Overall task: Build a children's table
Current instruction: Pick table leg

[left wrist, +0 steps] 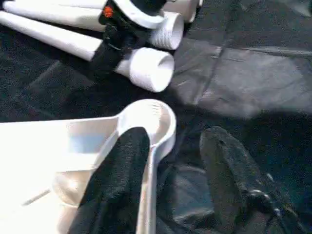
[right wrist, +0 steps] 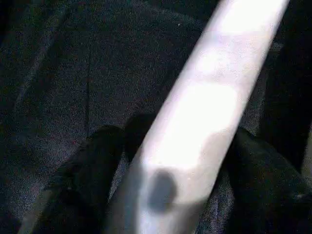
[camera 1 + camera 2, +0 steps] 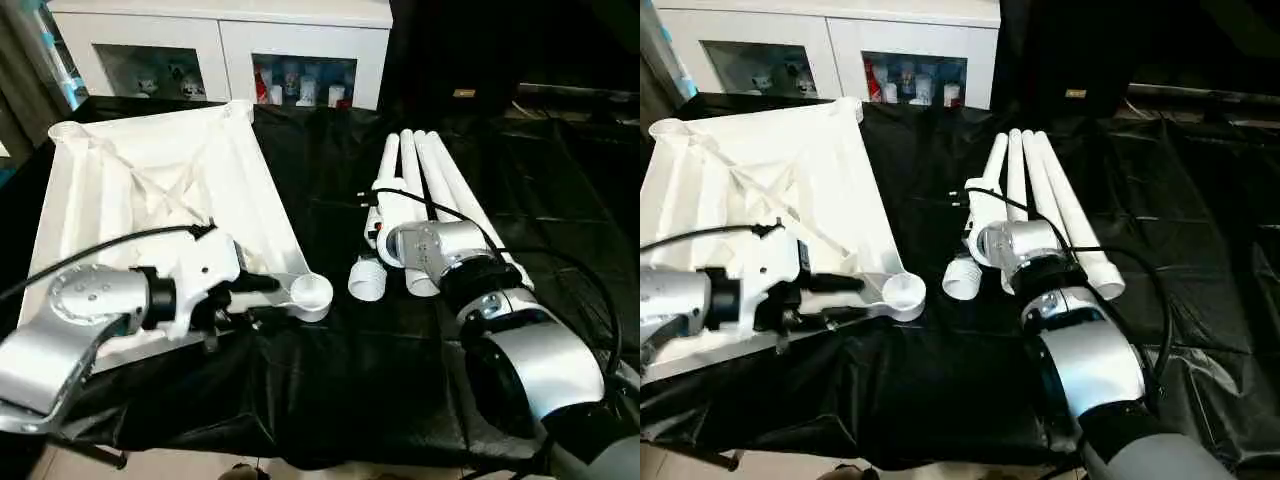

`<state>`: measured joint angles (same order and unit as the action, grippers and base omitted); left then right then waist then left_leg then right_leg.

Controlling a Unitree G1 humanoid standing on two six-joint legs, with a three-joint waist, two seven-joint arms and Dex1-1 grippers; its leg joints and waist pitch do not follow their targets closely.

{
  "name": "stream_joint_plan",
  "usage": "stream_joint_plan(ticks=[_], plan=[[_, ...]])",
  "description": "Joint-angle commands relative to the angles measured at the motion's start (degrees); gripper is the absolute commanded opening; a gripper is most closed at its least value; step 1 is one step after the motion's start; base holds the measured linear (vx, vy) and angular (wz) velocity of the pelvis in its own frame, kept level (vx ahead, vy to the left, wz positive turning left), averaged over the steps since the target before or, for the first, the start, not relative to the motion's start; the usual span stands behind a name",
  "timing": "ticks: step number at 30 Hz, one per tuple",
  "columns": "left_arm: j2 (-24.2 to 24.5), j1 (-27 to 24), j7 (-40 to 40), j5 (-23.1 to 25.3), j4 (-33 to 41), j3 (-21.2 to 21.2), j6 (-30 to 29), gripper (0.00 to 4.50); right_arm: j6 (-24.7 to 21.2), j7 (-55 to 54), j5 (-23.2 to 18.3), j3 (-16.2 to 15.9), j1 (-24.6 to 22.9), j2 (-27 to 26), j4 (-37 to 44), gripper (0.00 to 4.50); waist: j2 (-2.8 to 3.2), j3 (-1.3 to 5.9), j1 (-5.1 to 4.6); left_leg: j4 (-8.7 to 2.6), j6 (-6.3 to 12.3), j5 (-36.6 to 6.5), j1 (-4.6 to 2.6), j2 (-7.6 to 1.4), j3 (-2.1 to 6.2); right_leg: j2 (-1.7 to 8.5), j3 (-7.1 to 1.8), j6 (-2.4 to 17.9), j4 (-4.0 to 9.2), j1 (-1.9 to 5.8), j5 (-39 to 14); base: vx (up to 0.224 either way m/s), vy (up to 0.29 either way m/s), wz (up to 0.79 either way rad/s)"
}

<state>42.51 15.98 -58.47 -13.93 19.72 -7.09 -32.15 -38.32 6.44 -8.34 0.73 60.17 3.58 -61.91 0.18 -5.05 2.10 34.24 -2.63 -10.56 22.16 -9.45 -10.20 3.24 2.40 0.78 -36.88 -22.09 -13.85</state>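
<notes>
The children's table lies in parts on a black cloth. Its white square top rests upside down on the left, ribs up, with a round corner socket at its near right corner. Several white tubular legs lie side by side on the right. My left gripper is open astride the top's rim beside that socket; one finger lies inside the rim, the other hangs over the cloth. My right gripper is open, set down over one leg, which runs between its jaws.
A white glass-door cabinet with small figures inside stands behind the work. The black cloth hangs over the front edge near me. A black cable loops over the legs by my right wrist.
</notes>
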Motion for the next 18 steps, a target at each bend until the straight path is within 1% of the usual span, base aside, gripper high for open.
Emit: stream_joint_plan(ticks=[1,2,5,6,7,9,10,11,12,14,16,17,18], plan=[[0.8,0.9,0.9,1.5,-0.9,-1.0,-0.1,2.51,0.0,-1.0,0.9,0.5,-0.2,0.8,-1.6,3.07,0.88,3.72,-0.01,-3.84,-1.68,-4.6,-1.27,-3.33,0.89,4.44,-2.95,14.8,3.26,2.25,4.2,0.0,0.0,0.0],[0.7,1.1,1.1,1.6,-1.1,-1.0,0.0,2.51,0.0,-1.1,0.9,0.7,-0.1,0.8,-1.7,3.07,0.95,3.74,0.03,-3.8,-1.7,-4.6,-1.25,-3.3,0.88,4.47,-2.96,14.9,3.25,2.27,4.4,0.0,0.0,0.0],[0.5,1.7,1.3,1.8,-1.6,-1.2,-0.4,2.7,0.0,-1.3,0.9,1.4,-0.1,1.1,-1.9,2.88,0.83,3.81,0.06,-3.76,-1.59,-4.2,-1.19,-3.29,0.88,4.48,-2.94,15.0,3.2,2.4,5.5,0.0,0.0,0.0],[0.5,1.9,1.4,1.8,-1.7,-1.3,-0.4,2.89,0.1,-1.5,0.8,1.7,0.0,1.2,-2.1,2.74,0.82,3.82,0.09,-3.76,-1.53,-4.2,-1.21,-3.27,0.87,4.45,-2.93,15.1,3.21,2.37,5.4,0.0,0.0,0.0],[0.5,2.1,1.5,1.7,-1.8,-1.3,-0.6,2.89,0.3,-1.7,0.7,1.9,0.0,1.3,-2.4,2.74,1.18,3.91,0.07,-3.7,-1.78,-4.5,-1.26,-3.23,0.85,4.45,-2.91,15.3,3.25,2.35,5.4,0.0,0.0,0.0],[-0.3,2.9,2.2,1.5,-2.5,-1.2,-1.2,3.13,0.5,-2.0,0.3,2.6,0.1,1.6,-2.7,2.52,1.04,3.85,0.08,-3.79,-2.21,-5.6,-1.3,-3.28,0.88,4.42,-2.89,15.4,3.29,2.34,4.2,0.0,0.0,0.0],[-0.5,3.1,2.5,1.5,-2.7,-1.2,-1.4,3.13,0.5,-2.1,0.1,2.9,0.1,1.6,-2.8,2.52,1.18,3.93,0.1,-3.75,-2.49,-6.0,-1.32,-3.3,0.87,4.47,-2.92,15.4,3.29,2.37,4.0,0.0,0.0,0.0],[-0.5,3.1,2.5,1.5,-2.7,-1.2,-1.4,3.21,0.5,-2.1,0.1,2.9,0.1,1.6,-2.8,2.43,1.13,3.92,0.13,-3.76,-2.55,-5.9,-1.24,-3.28,0.92,4.48,-2.92,15.5,3.25,2.44,4.1,0.0,0.0,0.0],[-1.2,3.9,3.4,1.9,-3.6,-1.1,-1.2,3.28,0.6,-2.4,-0.2,3.4,0.2,1.8,-2.8,2.34,1.01,3.96,0.08,-3.73,-2.41,-5.6,-1.15,-3.25,0.93,4.48,-2.93,15.5,3.22,2.5,4.5,0.0,0.0,0.0],[-2.0,4.6,4.6,2.3,-4.6,-0.9,-1.2,3.51,0.5,-2.7,-0.8,4.4,0.3,1.9,-2.6,2.11,1.2,4.18,0.12,-3.55,-2.17,-4.8,-1.26,-3.18,0.89,4.42,-2.91,15.6,3.13,2.54,5.9,0.0,0.0,0.0],[-2.2,4.7,4.8,2.2,-4.8,-0.7,-1.3,3.63,0.7,-2.8,-1.0,4.8,0.3,1.9,-2.5,1.97,1.13,4.26,0.12,-3.5,-1.81,-4.4,-1.18,-3.18,0.9,4.43,-2.89,15.8,3.05,2.64,6.9,0.0,0.0,0.0],[-2.6,5.0,5.2,2.0,-5.1,-0.5,-1.5,3.63,0.9,-2.6,-1.6,5.7,0.4,1.9,-2.3,1.97,1.19,4.26,0.15,-3.5,-1.71,-4.2,-1.18,-3.2,0.93,4.46,-2.88,15.9,3.03,2.62,7.2,0.0,0.0,0.0],[-3.0,5.1,5.4,1.6,-5.2,-0.3,-1.6,3.78,1.1,-2.4,-2.2,6.3,0.5,2.0,-2.0,1.89,1.08,4.27,0.14,-3.5,-1.55,-4.1,-1.18,-3.24,0.91,4.43,-2.85,16.0,3.0,2.64,7.5,0.0,0.0,0.0]])
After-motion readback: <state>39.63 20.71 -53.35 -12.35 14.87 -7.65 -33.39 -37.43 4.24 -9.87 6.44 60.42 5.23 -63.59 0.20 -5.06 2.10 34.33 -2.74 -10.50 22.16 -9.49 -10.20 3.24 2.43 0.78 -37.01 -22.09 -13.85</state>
